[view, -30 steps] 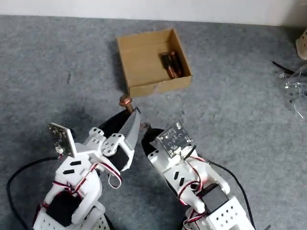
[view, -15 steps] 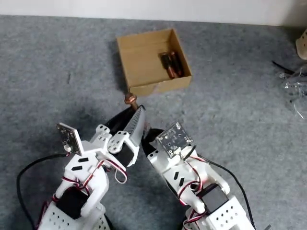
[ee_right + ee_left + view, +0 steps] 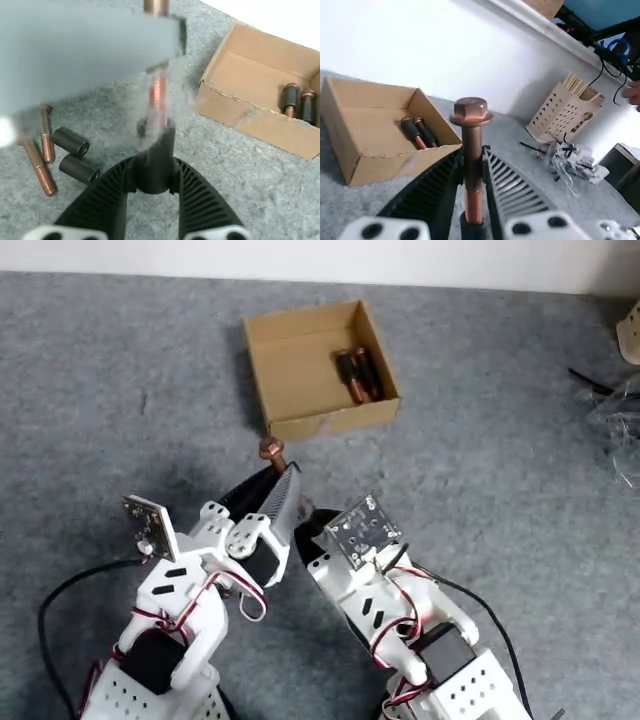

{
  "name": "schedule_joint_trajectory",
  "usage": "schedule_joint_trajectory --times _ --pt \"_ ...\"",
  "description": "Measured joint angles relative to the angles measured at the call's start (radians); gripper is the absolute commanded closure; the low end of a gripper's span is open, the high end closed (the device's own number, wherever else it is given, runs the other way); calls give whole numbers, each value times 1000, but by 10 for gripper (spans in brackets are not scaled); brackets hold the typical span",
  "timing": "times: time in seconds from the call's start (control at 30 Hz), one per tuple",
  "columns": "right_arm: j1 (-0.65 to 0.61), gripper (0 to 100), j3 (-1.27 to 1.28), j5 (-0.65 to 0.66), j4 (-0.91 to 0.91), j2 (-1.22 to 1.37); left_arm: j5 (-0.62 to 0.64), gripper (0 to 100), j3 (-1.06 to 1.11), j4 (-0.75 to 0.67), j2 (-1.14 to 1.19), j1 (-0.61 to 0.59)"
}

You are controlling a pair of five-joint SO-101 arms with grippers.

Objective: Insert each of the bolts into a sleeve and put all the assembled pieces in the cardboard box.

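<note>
Clamped on the bolt with the left gripper and on the sleeve with the right gripper; might jam or slip if pushed in crooked

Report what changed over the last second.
The left claw, shut on the bolt, swung with its arm a little to the right in the high view. This carried the bolt's head nearer the cardboard box; most of that shift came early. Nothing was taken or released. The right claw, shut on the sleeve, the box and the two assembled pieces inside it stayed put.
</note>
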Motion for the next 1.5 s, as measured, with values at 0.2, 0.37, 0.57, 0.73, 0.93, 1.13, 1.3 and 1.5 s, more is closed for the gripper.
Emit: schedule_joint_trajectory --times 0.2,0.37,0.57,0.73,0.93,1.13,1.3,1.5 --pt "0 995 0 3 0 0 0 996 0 26 0 0" --pt "-3 995 0 3 0 0 -2 996 0 92 0 52" --pt "-3 995 0 6 0 0 0 996 0 147 -2 69" --pt "-3 995 0 6 0 0 0 994 0 150 -2 74" --pt "-3 995 0 6 0 0 0 726 0 150 -2 74" --pt "2 995 35 6 0 -2 0 633 28 160 0 74" --pt "2 995 35 6 0 -2 0 677 28 161 0 74" --pt "9 995 35 6 0 -2 0 677 28 161 0 58"
